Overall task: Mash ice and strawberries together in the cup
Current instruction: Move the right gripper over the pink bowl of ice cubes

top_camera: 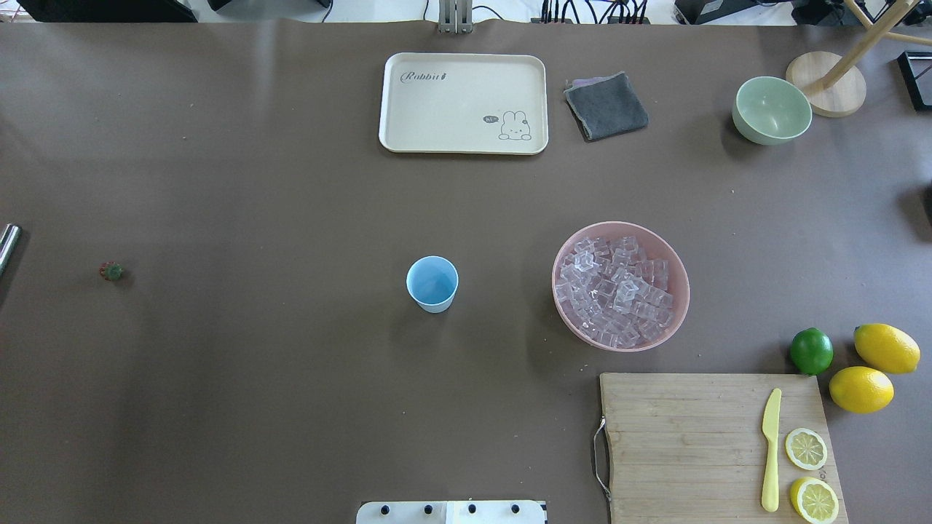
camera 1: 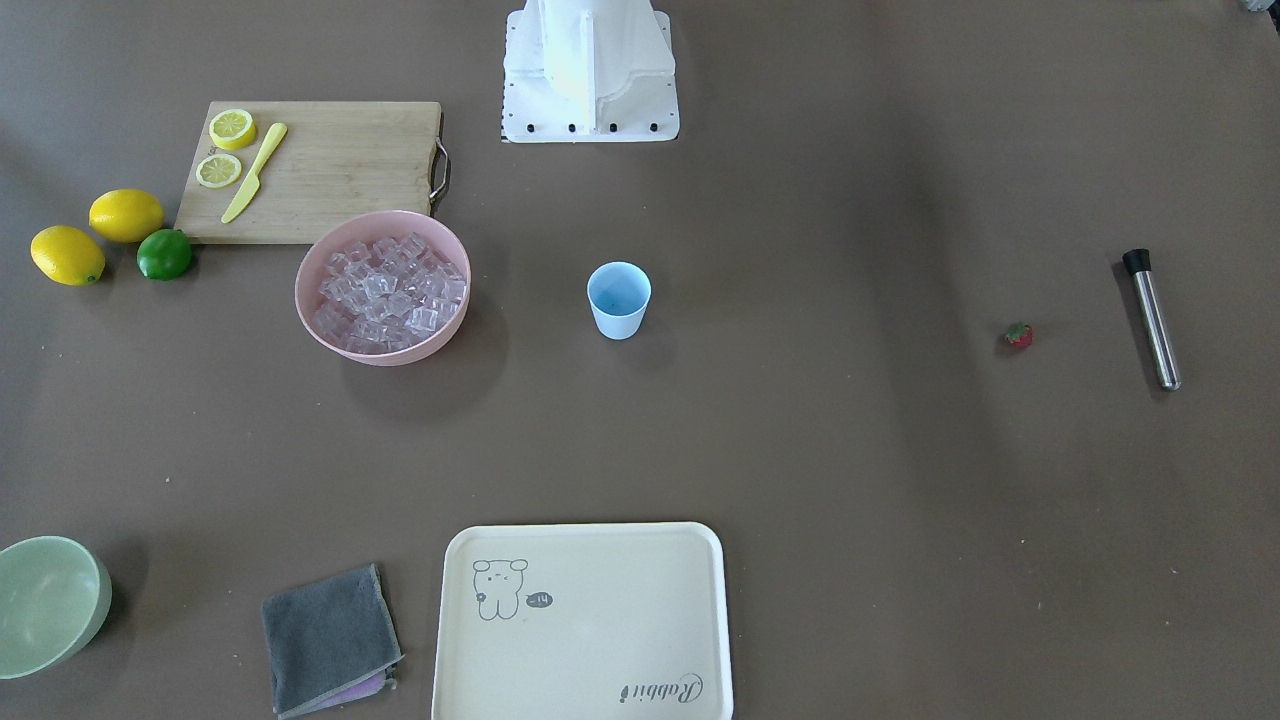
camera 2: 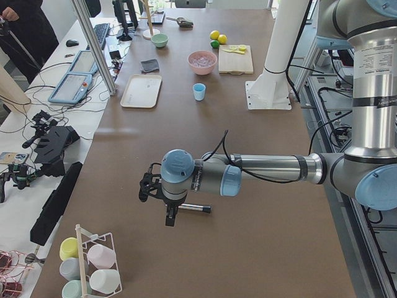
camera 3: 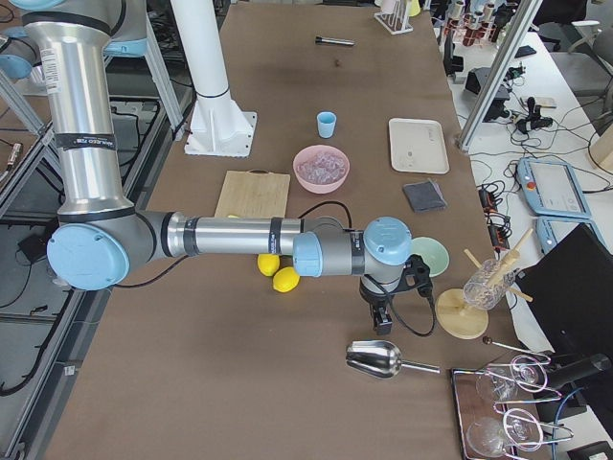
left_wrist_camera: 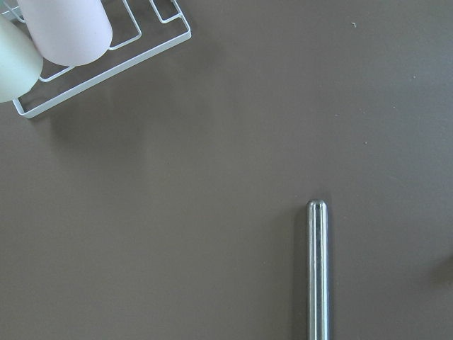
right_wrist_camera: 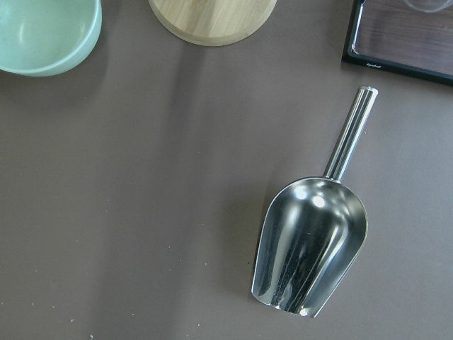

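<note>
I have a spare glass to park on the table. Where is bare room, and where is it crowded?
Widest bare stretch: between the cup and the strawberry. Also free: the strip between the cup and the tray. Crowded: the corner where the pink bowl, cutting board, lime and lemons sit close together.

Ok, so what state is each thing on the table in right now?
cup: upright, empty.
ice: piled in pink bowl.
strawberry: lying loose, outside cup.
muddler: lying flat.
scoop: lying flat, empty.
left gripper: open or shut, cannot tell.
right gripper: cannot tell.
</note>
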